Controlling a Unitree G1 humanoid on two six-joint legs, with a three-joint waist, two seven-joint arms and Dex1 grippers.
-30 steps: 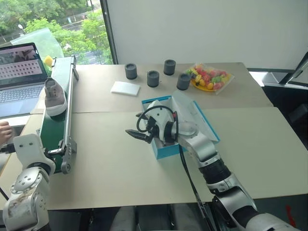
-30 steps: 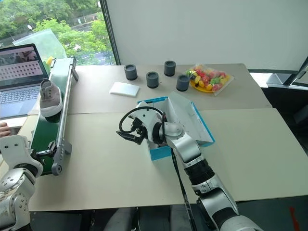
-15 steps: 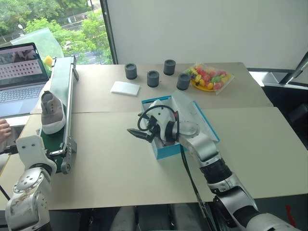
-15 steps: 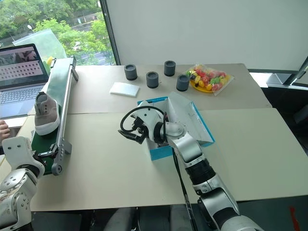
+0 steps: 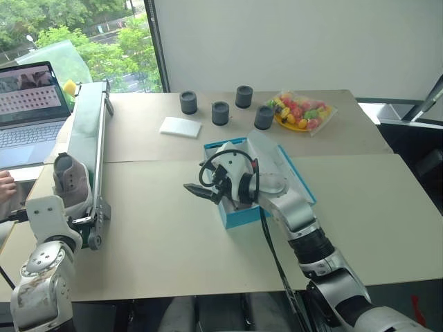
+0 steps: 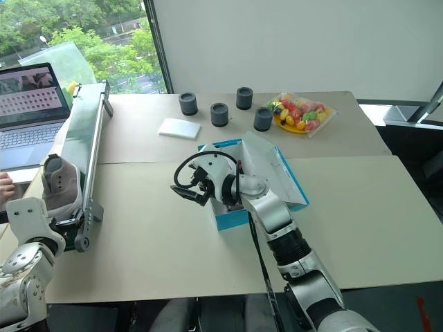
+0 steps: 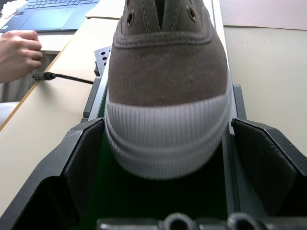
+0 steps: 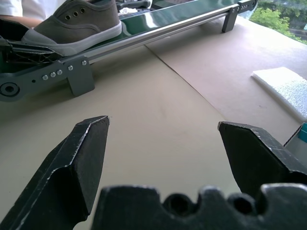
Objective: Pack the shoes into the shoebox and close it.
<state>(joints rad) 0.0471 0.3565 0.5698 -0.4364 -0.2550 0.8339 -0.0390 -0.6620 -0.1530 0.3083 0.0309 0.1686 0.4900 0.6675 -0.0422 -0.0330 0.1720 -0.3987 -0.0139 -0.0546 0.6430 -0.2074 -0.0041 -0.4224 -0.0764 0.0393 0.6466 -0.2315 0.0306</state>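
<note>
The shoe (image 7: 165, 91) is riding toe-first down the green conveyor (image 5: 86, 149) and is now arriving at its near end, where the left gripper (image 7: 168, 158) is waiting with its two black fingers spread wide on either side of the white toe cap, holding nothing. A second ago the shoe was sitting about halfway along the belt; half a second ago it was lower; now its toe is reaching in between the open fingers. That means the pickup is becoming possible: the fingers would need to close across the toe before the shoe runs off the belt end, and a late squeeze could let it tip over the edge.

Further out, the right gripper (image 5: 201, 192) is hovering in place just beside the near-left corner of the blue shoebox (image 5: 291, 181), its fingers parted and empty. The shoebox is lying open at the middle of the table (image 5: 173, 242), lid flipped back; what it contains is hidden behind the arm. Beyond it a white pad (image 5: 180, 126) is lying near the far edge.
</note>
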